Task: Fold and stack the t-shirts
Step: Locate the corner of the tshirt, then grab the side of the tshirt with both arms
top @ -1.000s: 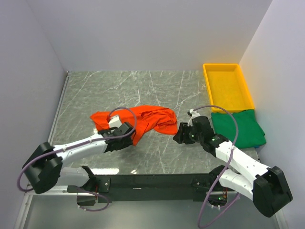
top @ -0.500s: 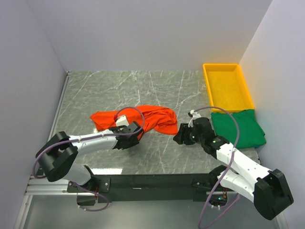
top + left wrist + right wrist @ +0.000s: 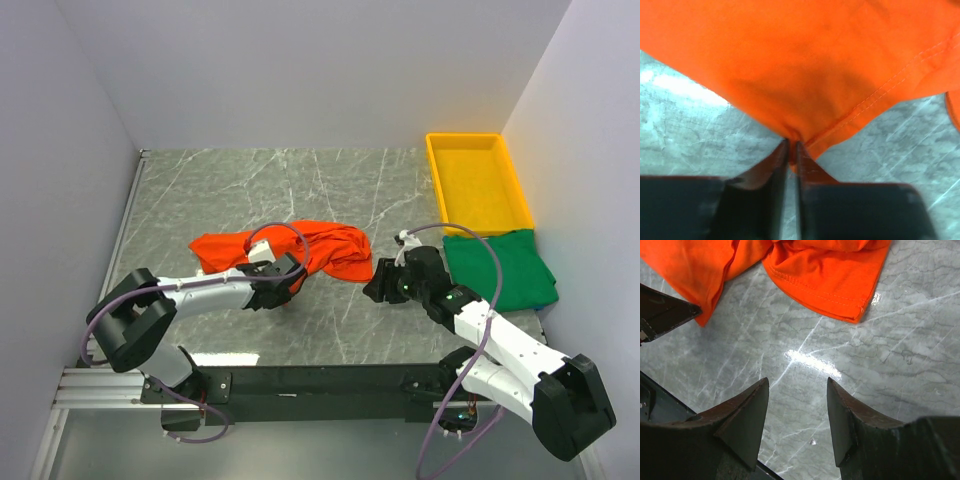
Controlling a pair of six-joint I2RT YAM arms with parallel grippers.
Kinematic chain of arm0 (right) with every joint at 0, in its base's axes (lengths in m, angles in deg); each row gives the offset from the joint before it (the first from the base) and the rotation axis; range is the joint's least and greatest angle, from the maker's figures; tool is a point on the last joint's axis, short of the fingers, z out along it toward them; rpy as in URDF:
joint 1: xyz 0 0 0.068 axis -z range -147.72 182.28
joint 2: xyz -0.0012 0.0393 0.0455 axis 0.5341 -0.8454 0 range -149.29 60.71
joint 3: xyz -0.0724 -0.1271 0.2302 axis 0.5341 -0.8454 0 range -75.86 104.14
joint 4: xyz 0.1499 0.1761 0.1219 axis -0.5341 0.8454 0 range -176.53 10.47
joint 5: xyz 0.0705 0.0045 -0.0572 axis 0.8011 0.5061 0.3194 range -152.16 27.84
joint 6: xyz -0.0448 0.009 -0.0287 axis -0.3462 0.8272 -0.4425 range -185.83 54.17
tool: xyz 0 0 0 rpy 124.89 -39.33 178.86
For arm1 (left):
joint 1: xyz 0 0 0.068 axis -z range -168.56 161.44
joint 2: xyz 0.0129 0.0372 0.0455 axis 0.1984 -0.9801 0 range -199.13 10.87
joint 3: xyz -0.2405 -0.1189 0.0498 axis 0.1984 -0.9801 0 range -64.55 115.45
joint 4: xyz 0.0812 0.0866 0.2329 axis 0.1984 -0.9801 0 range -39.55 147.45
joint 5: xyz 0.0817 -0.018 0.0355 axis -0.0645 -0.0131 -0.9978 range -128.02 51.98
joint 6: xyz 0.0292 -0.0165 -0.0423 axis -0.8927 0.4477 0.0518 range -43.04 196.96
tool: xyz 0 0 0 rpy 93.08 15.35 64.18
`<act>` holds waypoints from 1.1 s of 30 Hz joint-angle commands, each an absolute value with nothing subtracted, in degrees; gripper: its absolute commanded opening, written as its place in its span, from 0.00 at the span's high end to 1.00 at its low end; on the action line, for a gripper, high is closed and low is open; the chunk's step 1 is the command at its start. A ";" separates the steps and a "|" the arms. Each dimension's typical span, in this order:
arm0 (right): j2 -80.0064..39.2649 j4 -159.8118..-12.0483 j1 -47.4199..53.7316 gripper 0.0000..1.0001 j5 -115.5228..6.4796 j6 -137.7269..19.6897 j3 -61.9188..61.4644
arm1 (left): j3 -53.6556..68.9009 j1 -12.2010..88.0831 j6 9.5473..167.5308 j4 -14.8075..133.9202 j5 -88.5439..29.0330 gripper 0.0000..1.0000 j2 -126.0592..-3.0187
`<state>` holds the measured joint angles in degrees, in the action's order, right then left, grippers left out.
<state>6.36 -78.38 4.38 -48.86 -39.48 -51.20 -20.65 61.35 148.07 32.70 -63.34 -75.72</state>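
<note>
The orange-red t-shirt (image 3: 310, 245) lies crumpled on the marble table, mid-front. My left gripper (image 3: 291, 279) is shut on its near hem corner; in the left wrist view the cloth (image 3: 805, 65) is pinched between the closed fingertips (image 3: 792, 145). The orange-red shirt's other hem shows in the right wrist view (image 3: 825, 275). My right gripper (image 3: 374, 288) is open and empty over bare table just right of that shirt, shown open in its wrist view (image 3: 797, 390). The dark green t-shirt (image 3: 500, 268) lies flat at the right, beside my right arm.
A rigid yellow tray (image 3: 476, 180) stands at the back right, just behind the green shirt. White walls close in the table on the left, back and right. A black rail runs along the near edge (image 3: 320, 380).
My left gripper has moved slightly right and down to the orange-red shirt's near edge, closing on its corner. My right arm has hardly moved.
</note>
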 commanded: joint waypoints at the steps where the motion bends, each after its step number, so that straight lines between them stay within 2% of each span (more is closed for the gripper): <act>1: 6.22 -80.02 3.98 0.43 -48.36 -39.82 -50.90 | -22.10 61.72 149.64 31.80 -62.71 0.88 -75.01; 4: 6.39 -79.41 3.98 0.43 -48.98 -39.90 -50.46 | -21.57 61.72 148.51 29.08 -64.72 0.99 -72.29; 8: 6.31 -78.88 3.98 0.43 -49.77 -40.26 -49.41 | -18.50 58.83 143.60 21.71 -70.60 0.99 -65.79; 12: 4.38 -78.09 4.07 0.43 -52.75 -40.96 -46.95 | -14.90 52.50 137.44 17.12 -73.96 0.99 -53.69; 18: -3.97 -79.40 4.60 0.44 -55.75 -41.84 -41.50 | -12.95 42.74 126.19 17.63 -73.79 0.99 -41.10; 23: -12.14 -82.49 4.95 0.48 -56.45 -41.40 -38.25 | -13.92 37.73 119.77 22.12 -72.91 0.99 -37.30; 33: -24.80 -81.78 5.04 0.48 -59.87 -41.40 -33.41 | -10.67 31.31 115.55 23.09 -70.54 0.99 -35.19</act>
<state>-23.87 -80.63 4.82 -57.19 -41.01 -35.94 -13.83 32.39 118.87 21.62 -71.03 -35.41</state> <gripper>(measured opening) 0.515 0.015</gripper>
